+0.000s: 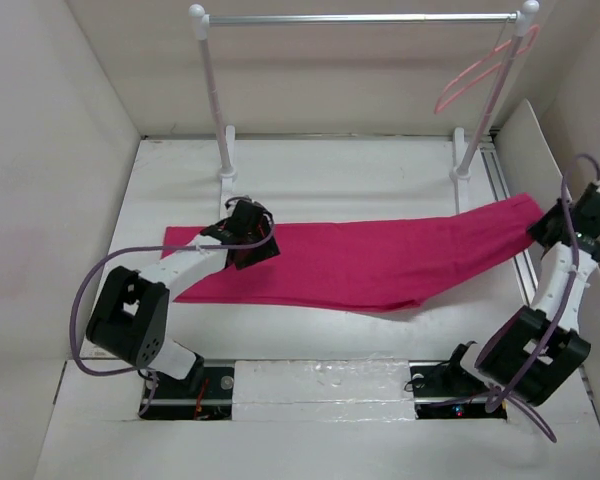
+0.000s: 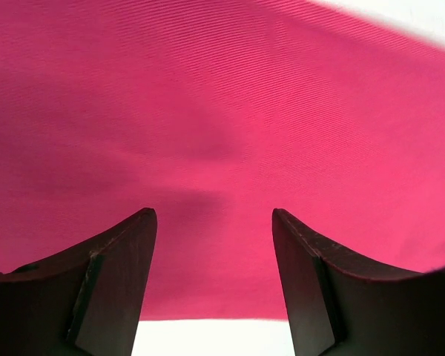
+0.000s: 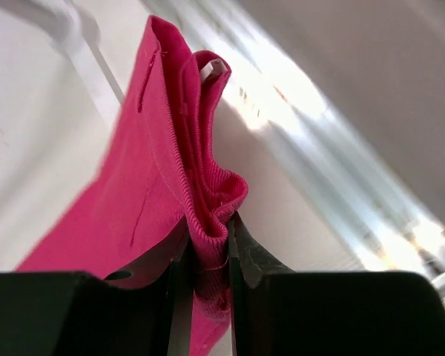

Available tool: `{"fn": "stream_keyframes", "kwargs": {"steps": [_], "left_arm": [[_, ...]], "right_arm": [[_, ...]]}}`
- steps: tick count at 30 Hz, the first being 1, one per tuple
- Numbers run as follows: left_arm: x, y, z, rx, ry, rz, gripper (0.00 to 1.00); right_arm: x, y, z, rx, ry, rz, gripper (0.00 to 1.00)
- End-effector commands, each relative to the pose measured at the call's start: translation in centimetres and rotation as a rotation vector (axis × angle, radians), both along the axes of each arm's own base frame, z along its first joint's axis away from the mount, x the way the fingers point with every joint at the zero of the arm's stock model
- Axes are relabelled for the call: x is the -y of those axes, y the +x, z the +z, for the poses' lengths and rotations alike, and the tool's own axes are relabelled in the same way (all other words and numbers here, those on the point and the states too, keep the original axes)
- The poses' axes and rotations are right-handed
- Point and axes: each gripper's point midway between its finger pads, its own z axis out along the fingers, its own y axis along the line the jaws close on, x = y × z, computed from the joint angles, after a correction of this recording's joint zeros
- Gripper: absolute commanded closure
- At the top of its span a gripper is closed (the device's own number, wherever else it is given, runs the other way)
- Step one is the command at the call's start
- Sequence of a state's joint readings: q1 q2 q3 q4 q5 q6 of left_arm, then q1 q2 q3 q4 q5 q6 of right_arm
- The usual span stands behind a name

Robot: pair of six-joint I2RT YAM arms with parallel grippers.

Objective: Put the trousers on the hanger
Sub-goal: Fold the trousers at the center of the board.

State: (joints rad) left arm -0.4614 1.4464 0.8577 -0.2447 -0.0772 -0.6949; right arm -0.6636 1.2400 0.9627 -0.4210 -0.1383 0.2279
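Close to the right wrist camera, the right hand (image 3: 228, 222) is clenched on a bunched fold of the trousers (image 1: 380, 262), a grip that the overhead view shows too. From the left wrist, the left hand (image 2: 213, 215) hangs released, jaws apart above flat cloth. Overhead, the trousers stretch across the white bench (image 1: 330, 170), right end lifted. Farthest back, the hanger (image 1: 480, 70) hangs at the right end of the rack (image 1: 360, 18) bar.

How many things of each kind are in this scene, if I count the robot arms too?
Trousers: 1
Hanger: 1
Rack: 1
Robot arms: 2 (left, right)
Total: 5
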Motion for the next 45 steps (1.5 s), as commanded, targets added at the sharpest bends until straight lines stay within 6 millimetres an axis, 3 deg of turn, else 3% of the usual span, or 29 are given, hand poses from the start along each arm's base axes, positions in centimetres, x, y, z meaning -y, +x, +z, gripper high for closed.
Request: {"fn": "stream_keyframes", "kwargs": {"steps": [1,6,8,9,11,12,14,15,16,18,19,21,22,23,25,26,27,28,31,32,34,36,38,39,42,43,44,45], "left_arm": [[3.8,-0.2,1.1,0.008,-0.043,-0.102,0.41],[9.4,-2.0,0.7,-0.021,-0.029,-0.26,0.41],[11.2,-1.6,1.9,0.002,-0.017,-0.306,0.4],[11.7,-1.7,1.7,-0.01,-0.007,-0.325,0.4],[12.8,-1.1,3.4,0.01,-0.025,-0.334,0.4],[13.0,-1.0,4.4,0.026,-0.035,-0.337,0.4],[12.1,0.6,6.6,0.078,-0.043,-0.306,0.39],[11.3,1.1,8.4,0.117,-0.054,-0.292,0.39],[10.5,1.8,9.4,0.145,-0.051,-0.267,0.39],[7.6,3.4,12.4,0.221,-0.044,-0.211,0.39],[6.4,4.0,13.6,0.251,-0.036,-0.179,0.39],[3.3,5.4,15.6,0.3,-0.032,-0.112,0.39],[2.2,5.9,16.4,0.323,-0.029,-0.085,0.39],[0.1,6.8,16.9,0.339,-0.02,-0.036,0.39],[-2.2,7.4,18.3,0.374,-0.023,0.011,0.38],[-3.2,7.8,18.6,0.388,-0.029,0.029,0.38],[-5.4,8.2,19.2,0.405,-0.032,0.077,0.38],[-6.2,8.3,19.2,0.407,-0.036,0.088,0.37],[-8.4,8.5,19.5,0.417,-0.024,0.144,0.37],[-9.0,8.5,19.3,0.416,-0.021,0.16,0.37],[-9.3,8.5,19.4,0.425,-0.031,0.176,0.37],[-9.5,8.6,19.4,0.424,-0.037,0.201,0.37],[-10.7,8.5,19.4,0.422,-0.019,0.263,0.37],[-10.7,8.4,19.5,0.421,-0.024,0.267,0.37],[-13.4,7.9,19.4,0.428,0.006,0.358,0.37],[-14.0,7.6,19.0,0.424,0.029,0.378,0.36],[-14.7,7.4,18.7,0.416,0.041,0.4,0.36],[-15.2,7.2,18.5,0.415,0.048,0.413,0.36]], "right_arm": [[3.7,0.4,11.5,0.159,-0.259,-0.024,1.0],[1.9,0.1,17.0,0.237,-0.345,0.047,1.0],[0.5,0.3,18.5,0.258,-0.374,0.1,1.0],[-1.1,1.1,19.4,0.279,-0.387,0.15,1.0],[-3.7,1.8,20.0,0.305,-0.392,0.236,1.0],[-6.4,2.8,20.3,0.33,-0.382,0.318,1.0],[-9.6,3.4,20.5,0.369,-0.345,0.411,1.0],[-12.8,3.7,20.5,0.395,-0.328,0.493,1.0],[-13.9,3.7,20.7,0.403,-0.328,0.502,1.0],[-17.0,3.7,20.9,0.436,-0.286,0.546,1.0],[-19.8,4.0,21.1,0.462,-0.27,0.604,1.0],[-22.7,4.4,21.6,0.49,-0.226,0.638,1.0],[-25.3,4.9,22.0,0.499,-0.22,0.671,1.0],[-26.6,5.0,22.4,0.508,-0.212,0.69,1.0],[-29.2,6.4,21.9,0.481,-0.211,0.715,1.0],[-32.0,6.0,23.0,0.507,-0.193,0.771,1.0],[-33.4,6.1,23.2,0.511,-0.193,0.787,1.0],[-34.7,7.1,22.3,0.486,-0.2,0.789,1.0],[-40.3,6.5,22.5,0.501,-0.174,0.89,1.0],[-42.2,7.3,20.7,0.459,-0.18,0.912,1.0],[-46.3,6.5,20.7,0.468,-0.163,0.994,1.0],[-49.8,7.1,19.5,0.439,-0.174,1.046,1.0],[-53.8,6.1,17.3,0.39,-0.193,1.133,1.0],[-55.1,5.7,17.0,0.39,-0.197,1.158,1.0],[-59.4,3.6,16.6,0.405,-0.186,1.256,1.0],[-61.0,3.4,14.8,0.377,-0.19,1.293,1.0],[-62.8,2.3,14.7,0.386,-0.172,1.352,0.99],[-64.4,1.8,13.1,0.362,-0.167,1.408,0.84]]}}
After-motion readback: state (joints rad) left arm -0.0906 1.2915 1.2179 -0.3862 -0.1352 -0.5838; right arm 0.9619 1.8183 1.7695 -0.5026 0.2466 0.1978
